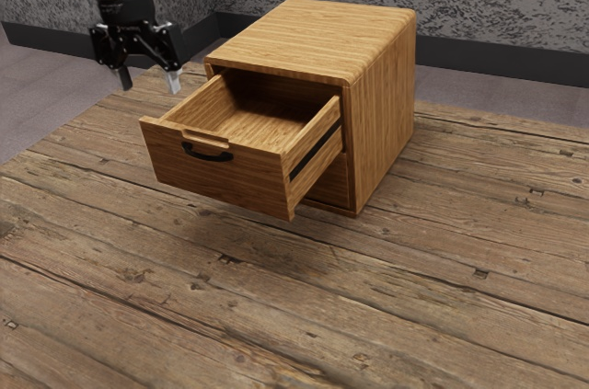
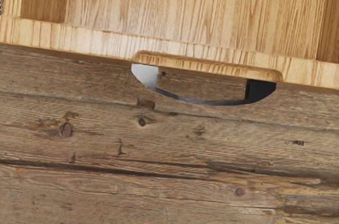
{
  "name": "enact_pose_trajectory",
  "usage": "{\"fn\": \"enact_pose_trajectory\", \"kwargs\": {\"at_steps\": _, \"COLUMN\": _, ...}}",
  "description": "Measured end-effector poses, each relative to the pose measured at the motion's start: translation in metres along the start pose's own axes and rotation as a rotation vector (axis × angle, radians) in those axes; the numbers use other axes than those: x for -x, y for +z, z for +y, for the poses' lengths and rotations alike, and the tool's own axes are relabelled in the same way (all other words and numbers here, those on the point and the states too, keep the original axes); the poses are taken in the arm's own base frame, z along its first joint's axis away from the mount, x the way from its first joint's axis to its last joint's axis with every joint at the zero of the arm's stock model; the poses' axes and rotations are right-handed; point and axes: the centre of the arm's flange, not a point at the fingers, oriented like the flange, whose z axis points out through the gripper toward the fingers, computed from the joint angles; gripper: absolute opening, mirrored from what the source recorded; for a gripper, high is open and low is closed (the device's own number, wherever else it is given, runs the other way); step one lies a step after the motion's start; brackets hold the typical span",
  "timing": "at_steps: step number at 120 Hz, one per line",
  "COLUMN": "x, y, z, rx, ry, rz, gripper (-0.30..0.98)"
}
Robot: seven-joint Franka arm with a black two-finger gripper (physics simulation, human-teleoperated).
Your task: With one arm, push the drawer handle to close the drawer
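In the exterior view my gripper point(image 1: 149, 83) hangs at the upper left, fingers apart with nothing between them, above and to the left of the drawer point(image 1: 225, 165) and not touching it. The upper drawer of the wooden cabinet point(image 1: 317, 35) is pulled well out, and its inside is bare wood. A dark curved handle point(image 1: 208, 156) is fixed on its front, just below a notch in the top edge. Seen from above in the wrist view, the handle point(image 2: 204, 101) bows out from the front edge of the drawer point(image 2: 100, 40).
A plank table point(image 1: 442, 288) lies under the cabinet and around it. The lower drawer front point(image 1: 329, 185) sits beneath the pulled-out one, mostly hidden. Behind the cabinet stands a grey wall point(image 1: 497, 3) with a dark baseboard.
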Motion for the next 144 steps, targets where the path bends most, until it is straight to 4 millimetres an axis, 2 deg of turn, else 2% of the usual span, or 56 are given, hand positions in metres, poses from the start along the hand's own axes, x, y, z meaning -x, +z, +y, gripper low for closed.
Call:
{"fn": "enact_pose_trajectory", "kwargs": {"at_steps": 9, "x": 0.002, "y": -0.004, "z": -0.006, "rx": 0.0, "ry": -0.018, "rz": 0.012, "gripper": 0.69}}
{"fn": "enact_pose_trajectory", "kwargs": {"at_steps": 12, "x": 0.013, "y": -0.009, "z": -0.009, "rx": 0.0, "ry": -0.027, "rz": 0.02, "gripper": 0.69}}
{"fn": "enact_pose_trajectory", "kwargs": {"at_steps": 16, "x": 0.038, "y": -0.017, "z": -0.013, "rx": -0.004, "ry": -0.036, "rz": 0.036, "gripper": 0.69}}
{"fn": "enact_pose_trajectory", "kwargs": {"at_steps": 21, "x": 0.093, "y": -0.022, "z": 0.005, "rx": -0.025, "ry": -0.009, "rz": 0.058, "gripper": 0.69}}
{"fn": "enact_pose_trajectory", "kwargs": {"at_steps": 29, "x": 0.16, "y": -0.007, "z": 0.028, "rx": -0.066, "ry": 0.024, "rz": 0.068, "gripper": 0.67}}
{"fn": "enact_pose_trajectory", "kwargs": {"at_steps": 34, "x": 0.182, "y": 0.006, "z": 0.039, "rx": -0.089, "ry": 0.038, "rz": 0.065, "gripper": 0.61}}
{"fn": "enact_pose_trajectory", "kwargs": {"at_steps": 38, "x": 0.188, "y": 0.022, "z": 0.045, "rx": -0.099, "ry": 0.042, "rz": 0.053, "gripper": 0.54}}
{"fn": "enact_pose_trajectory", "kwargs": {"at_steps": 45, "x": 0.184, "y": 0.045, "z": 0.049, "rx": -0.097, "ry": 0.039, "rz": 0.033, "gripper": 0.41}}
{"fn": "enact_pose_trajectory", "kwargs": {"at_steps": 57, "x": 0.166, "y": 0.069, "z": 0.058, "rx": -0.079, "ry": 0.032, "rz": 0.024, "gripper": 0.25}}
{"fn": "enact_pose_trajectory", "kwargs": {"at_steps": 82, "x": 0.11, "y": 0.109, "z": 0.056, "rx": -0.074, "ry": -0.012, "rz": 0.031, "gripper": 0.1}}
{"fn": "enact_pose_trajectory", "kwargs": {"at_steps": 106, "x": 0.072, "y": 0.116, "z": 0.058, "rx": -0.07, "ry": -0.03, "rz": 0.087, "gripper": 0.05}}
{"fn": "enact_pose_trajectory", "kwargs": {"at_steps": 130, "x": 0.035, "y": 0.124, "z": 0.049, "rx": -0.056, "ry": -0.063, "rz": 0.104, "gripper": 0.04}}
{"fn": "enact_pose_trajectory", "kwargs": {"at_steps": 144, "x": 0.018, "y": 0.131, "z": 0.035, "rx": -0.063, "ry": -0.089, "rz": 0.101, "gripper": 0.03}}
